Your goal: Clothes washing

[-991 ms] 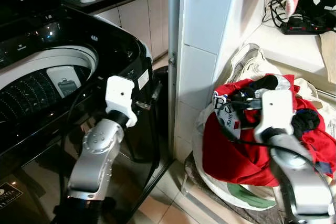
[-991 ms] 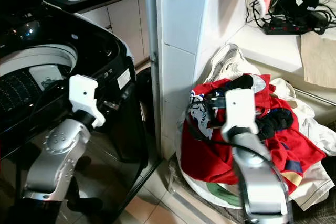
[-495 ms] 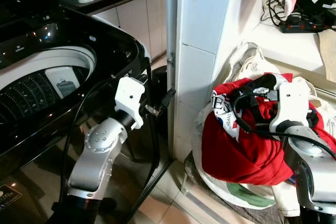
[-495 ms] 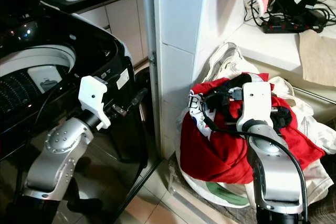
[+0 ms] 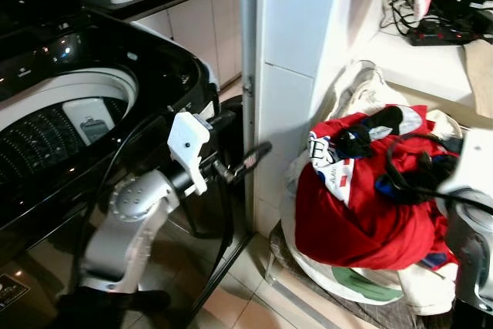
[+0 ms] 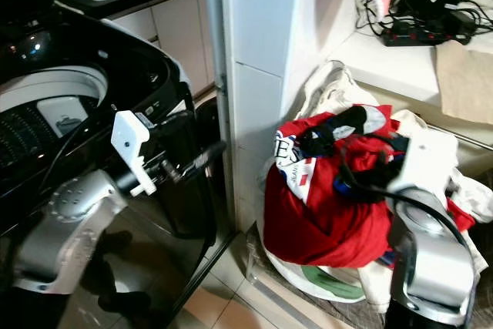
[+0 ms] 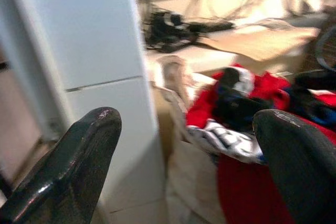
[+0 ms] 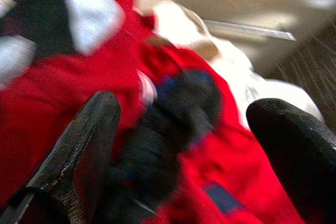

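The red laundry pile (image 5: 362, 206) sits in a white bag on a raised stand, right of the washing machine (image 5: 69, 113). The right hand (image 8: 184, 124) – fingers spread – hovers just above it, far nearer than the left hand (image 7: 184, 145), also spread.

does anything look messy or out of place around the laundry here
Yes. The red and white clothes are heaped high on the white laundry bag on a raised stand, bulging past its rim. The black top-loading washing machine stands open and looks normal.
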You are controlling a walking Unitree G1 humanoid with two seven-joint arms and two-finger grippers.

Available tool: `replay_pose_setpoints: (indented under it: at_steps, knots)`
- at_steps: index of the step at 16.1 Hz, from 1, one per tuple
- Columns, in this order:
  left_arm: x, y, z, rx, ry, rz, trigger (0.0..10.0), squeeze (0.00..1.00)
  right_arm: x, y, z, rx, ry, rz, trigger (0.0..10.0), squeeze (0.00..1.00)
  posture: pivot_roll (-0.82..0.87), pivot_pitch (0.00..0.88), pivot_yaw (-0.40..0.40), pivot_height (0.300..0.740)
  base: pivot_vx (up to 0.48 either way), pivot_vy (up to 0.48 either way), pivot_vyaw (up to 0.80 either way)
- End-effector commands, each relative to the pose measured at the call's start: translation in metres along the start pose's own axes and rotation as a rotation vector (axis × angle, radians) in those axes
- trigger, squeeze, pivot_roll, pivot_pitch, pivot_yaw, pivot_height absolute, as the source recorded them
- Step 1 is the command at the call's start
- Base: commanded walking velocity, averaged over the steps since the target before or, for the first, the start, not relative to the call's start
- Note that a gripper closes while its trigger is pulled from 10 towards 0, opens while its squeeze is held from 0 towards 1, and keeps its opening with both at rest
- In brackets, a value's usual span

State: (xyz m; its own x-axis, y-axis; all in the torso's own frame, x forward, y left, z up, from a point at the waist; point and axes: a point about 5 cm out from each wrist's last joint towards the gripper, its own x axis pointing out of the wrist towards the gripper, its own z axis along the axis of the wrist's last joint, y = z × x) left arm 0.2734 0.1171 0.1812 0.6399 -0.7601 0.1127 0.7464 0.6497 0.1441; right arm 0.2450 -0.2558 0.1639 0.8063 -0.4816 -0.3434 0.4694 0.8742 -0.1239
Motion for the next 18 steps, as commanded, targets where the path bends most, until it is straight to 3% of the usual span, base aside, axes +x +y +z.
replay_pose_setpoints:
  at_steps: [1,2,6,9,10,11,14,18]
  knots:
    - [-0.001,-0.003,0.001,-0.003,0.016,-0.053,10.0,0.00,0.000,-0.001,-0.005,0.028,0.042,-0.007,10.0,0.05,-0.10,0.000,0.040,0.740,0.000,0.000,0.00]
    - [-0.002,-0.004,0.000,-0.011,0.022,-0.077,10.0,0.00,0.002,-0.001,-0.008,0.049,0.063,-0.003,10.0,0.00,-0.10,0.000,0.040,0.740,0.000,0.000,0.00]
    - [-0.003,-0.010,0.000,-0.026,0.044,-0.138,10.0,0.00,0.016,0.010,-0.014,0.117,0.056,0.147,10.0,0.00,-0.10,0.000,0.041,0.740,0.000,0.000,0.00]
    - [-0.003,-0.014,-0.001,-0.035,0.049,-0.158,10.0,0.00,0.022,0.013,-0.021,0.088,0.079,0.191,10.0,0.00,-0.08,0.000,0.034,0.740,0.000,0.000,0.00]
    - [-0.004,-0.015,-0.001,-0.036,0.052,-0.161,10.0,0.00,0.023,0.015,-0.024,0.073,0.098,0.209,8.9,0.00,-0.08,0.000,0.030,0.740,0.000,0.000,0.00]
    - [-0.005,-0.017,-0.002,-0.037,0.061,-0.170,10.0,0.00,0.023,0.016,-0.029,0.067,0.137,0.209,4.7,0.00,-0.08,0.000,0.030,0.740,0.000,0.000,0.00]
    - [-0.005,-0.020,-0.003,-0.036,0.066,-0.180,10.0,0.00,0.025,0.013,-0.037,0.079,0.164,0.188,0.0,0.00,-0.08,0.000,0.024,0.740,0.000,0.000,0.00]
    - [-0.003,-0.020,-0.003,-0.035,0.067,-0.174,10.0,0.00,0.026,0.010,-0.035,0.087,0.141,0.164,0.0,0.00,-0.08,0.000,0.030,0.740,0.000,0.000,0.00]
